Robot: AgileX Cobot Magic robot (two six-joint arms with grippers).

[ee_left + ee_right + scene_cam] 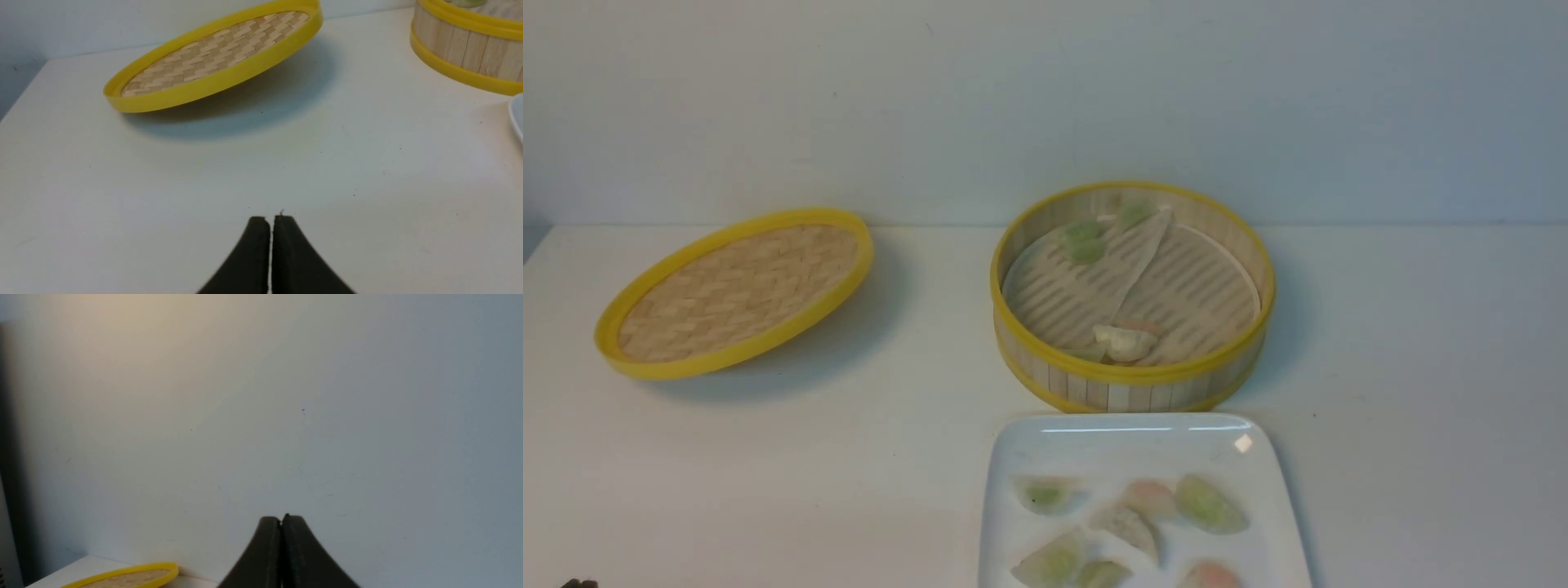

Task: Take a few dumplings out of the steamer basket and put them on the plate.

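**Dumplings split between basket and plate, both arms drawn back**

A white worktop (1421, 367) met a pale wall. Near the middle of its far edge sat the round bamboo steamer basket (1131, 384), open, its yellow rim tipped slightly toward the camera. Just in front of it, at the near edge, lay the glossy white square plate (1127, 445). The basket's flat woven lid (737, 291) rested tilted toward the far left corner, well apart from both.

Seven dumplings (1210, 504) lay scattered on the plate, pale green, pinkish-orange and whitish. Their long axes pointed every way; the green one at the right ran diagonally, from the far left down toward the near right. A few more stayed in the basket: a whitish dumpling (1125, 340) with a pink and a green one beside it against the near wall, and green dumplings (1084, 242) near the far wall, on a paper liner (1094, 286) that was folded over.

These crescents looked light, soft and probably slippery, easily torn or squashed. The safest hold seemed to be a gentle pinch across the plump middle, at right angles to the long axis, keeping off the thin crimped edge.

The left gripper (270, 218) hovered over bare worktop in front of the lid, its black fingers closed together with nothing between them. The right gripper (281, 517) faced the wall, fingers likewise closed and empty. With several dumplings already on the plate, the task looked finished or nearly so.
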